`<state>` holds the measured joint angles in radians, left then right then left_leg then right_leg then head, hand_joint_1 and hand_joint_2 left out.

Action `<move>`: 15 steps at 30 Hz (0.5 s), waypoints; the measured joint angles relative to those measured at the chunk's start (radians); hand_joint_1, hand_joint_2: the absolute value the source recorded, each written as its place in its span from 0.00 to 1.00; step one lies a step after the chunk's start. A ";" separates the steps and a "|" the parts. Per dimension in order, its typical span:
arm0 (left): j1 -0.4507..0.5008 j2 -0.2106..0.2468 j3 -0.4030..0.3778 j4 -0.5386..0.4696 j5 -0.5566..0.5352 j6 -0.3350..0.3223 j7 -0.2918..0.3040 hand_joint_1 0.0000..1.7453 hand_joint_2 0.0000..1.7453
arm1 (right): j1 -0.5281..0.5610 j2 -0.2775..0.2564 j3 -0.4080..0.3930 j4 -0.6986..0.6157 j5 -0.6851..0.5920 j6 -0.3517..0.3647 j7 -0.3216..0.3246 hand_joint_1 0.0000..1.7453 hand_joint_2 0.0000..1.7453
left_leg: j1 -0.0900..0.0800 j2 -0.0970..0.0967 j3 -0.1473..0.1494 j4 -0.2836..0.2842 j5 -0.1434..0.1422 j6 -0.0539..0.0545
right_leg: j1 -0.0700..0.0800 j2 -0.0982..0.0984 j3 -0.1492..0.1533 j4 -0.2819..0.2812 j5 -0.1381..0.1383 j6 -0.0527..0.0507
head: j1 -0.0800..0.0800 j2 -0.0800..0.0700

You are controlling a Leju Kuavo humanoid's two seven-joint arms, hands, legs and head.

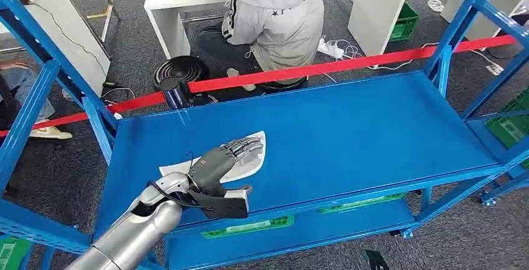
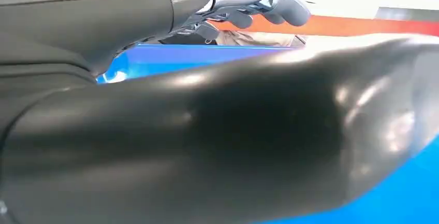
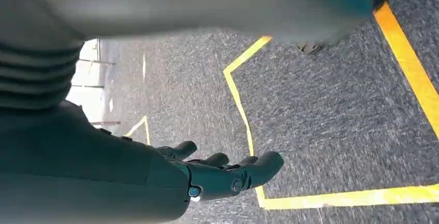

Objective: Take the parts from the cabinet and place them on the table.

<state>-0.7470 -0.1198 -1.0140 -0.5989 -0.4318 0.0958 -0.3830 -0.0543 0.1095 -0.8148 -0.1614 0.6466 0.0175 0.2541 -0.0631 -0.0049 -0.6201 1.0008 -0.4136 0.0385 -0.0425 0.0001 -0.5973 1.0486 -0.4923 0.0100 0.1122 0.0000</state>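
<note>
One white bagged part [image 1: 246,158] is lying on the blue shelf [image 1: 374,133], under the left hand [image 1: 215,164]. Two robot hands are showing: the left over the part, the right hand [image 3: 217,175] hanging above grey carpet. One red tape [image 1: 349,64] is stretching across behind the shelf. One person in a grey hoodie [image 1: 277,14] is sitting beyond it. Several white tables [image 1: 171,8] are standing back there. One green crate [image 1: 405,24] is sitting under one of them.

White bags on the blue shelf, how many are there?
1. The white bag lies on the blue shelf, near its front left, under the left hand's fingers. None seem hidden.
</note>
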 joint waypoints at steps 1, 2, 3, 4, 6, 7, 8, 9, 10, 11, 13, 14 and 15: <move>0.000 0.000 0.000 -0.001 0.000 0.000 0.000 0.00 0.00 | 0.000 0.000 0.000 0.000 0.000 0.000 0.000 0.00 0.00 | 0.000 0.000 0.000 -0.001 0.001 0.001 | 0.000 0.000 0.000 -0.002 0.001 0.001 | 0.000 0.000; 0.001 0.001 0.000 -0.002 0.000 0.000 0.000 0.00 0.00 | 0.000 0.000 0.000 0.000 0.000 0.000 0.000 0.00 0.00 | 0.000 0.000 0.000 -0.001 0.001 0.000 | 0.000 0.000 0.001 -0.003 0.002 0.002 | 0.000 0.000; 0.001 0.001 0.000 -0.003 0.000 0.000 0.000 0.00 0.00 | 0.000 0.000 0.000 0.000 0.000 0.000 0.000 0.00 0.00 | 0.000 0.000 0.000 -0.002 0.002 0.000 | 0.000 0.000 0.002 -0.005 0.003 0.004 | 0.000 0.000; 0.001 0.002 0.000 -0.003 0.000 0.000 0.000 0.00 0.00 | 0.000 0.000 0.000 0.000 0.000 0.000 0.000 0.00 0.00 | 0.000 0.000 0.000 -0.002 0.002 0.001 | 0.000 0.000 0.002 -0.006 0.003 0.005 | 0.000 0.000; 0.001 0.003 0.000 -0.004 0.000 0.000 0.000 0.00 0.00 | 0.000 0.000 0.000 0.000 0.000 0.000 0.000 0.00 0.00 | -0.001 0.000 0.001 -0.004 0.003 0.002 | 0.000 0.000 0.005 -0.010 0.004 0.006 | 0.001 0.000; 0.001 0.004 0.000 -0.004 0.000 0.000 0.000 0.00 0.00 | 0.000 0.000 0.000 0.000 0.000 0.000 0.000 0.00 0.00 | -0.001 0.000 0.002 -0.005 0.003 0.002 | 0.000 0.000 0.006 -0.011 0.006 0.008 | 0.001 0.000; 0.001 0.004 0.000 -0.004 0.000 0.000 0.000 0.00 0.00 | 0.000 0.000 0.000 0.000 0.000 0.000 0.000 0.00 0.00 | -0.001 0.000 0.003 -0.006 0.004 0.004 | 0.000 0.000 0.008 -0.013 0.006 0.009 | 0.001 0.000; 0.001 0.004 0.000 -0.004 0.000 0.000 0.000 0.00 0.00 | 0.000 0.000 0.000 0.000 0.000 0.000 0.000 0.00 0.00 | -0.001 0.000 0.005 -0.008 0.004 0.005 | 0.000 -0.001 0.010 -0.016 0.008 0.009 | 0.001 0.000; 0.001 0.004 0.000 -0.004 0.000 0.000 0.000 0.00 0.00 | 0.000 0.000 0.000 0.000 0.000 0.000 0.000 0.00 0.00 | -0.001 0.000 0.006 -0.010 0.005 0.006 | 0.000 -0.001 0.012 -0.019 0.009 0.010 | 0.001 0.000; 0.001 0.005 0.000 -0.005 0.000 0.000 0.000 0.00 0.00 | 0.000 0.000 0.000 0.000 0.000 0.000 0.000 0.00 0.00 | -0.001 0.000 0.008 -0.012 0.006 0.006 | 0.000 -0.001 0.013 -0.020 0.010 0.009 | 0.001 0.000; 0.001 0.005 0.000 -0.005 0.000 0.000 0.000 0.00 0.00 | -0.001 0.000 0.000 0.000 0.000 0.000 0.000 0.00 0.00 | -0.001 0.000 0.009 -0.016 0.009 0.007 | -0.001 -0.001 0.015 -0.025 0.013 0.010 | 0.001 0.000; 0.001 0.005 0.000 -0.005 0.000 0.000 0.000 0.00 0.00 | -0.001 0.000 0.000 0.000 0.000 0.000 0.000 0.00 0.00 | -0.001 0.000 0.010 -0.018 0.011 0.008 | -0.001 -0.001 0.015 -0.026 0.014 0.010 | 0.001 0.000; 0.001 0.005 0.000 -0.005 0.000 0.000 0.000 0.00 0.00 | -0.001 0.000 0.000 0.000 0.000 0.000 0.000 0.00 0.00 | -0.001 0.000 0.010 -0.019 0.011 0.009 | -0.001 -0.001 0.015 -0.027 0.016 0.010 | 0.001 0.000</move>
<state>-0.7458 -0.1144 -1.0136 -0.6035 -0.4318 0.0958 -0.3830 -0.0549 0.1095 -0.8148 -0.1610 0.6466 0.0175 0.2541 -0.0641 -0.0053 -0.6105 0.9822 -0.4022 0.0473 -0.0437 -0.0006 -0.5828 1.0215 -0.4765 0.0201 0.1129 -0.0004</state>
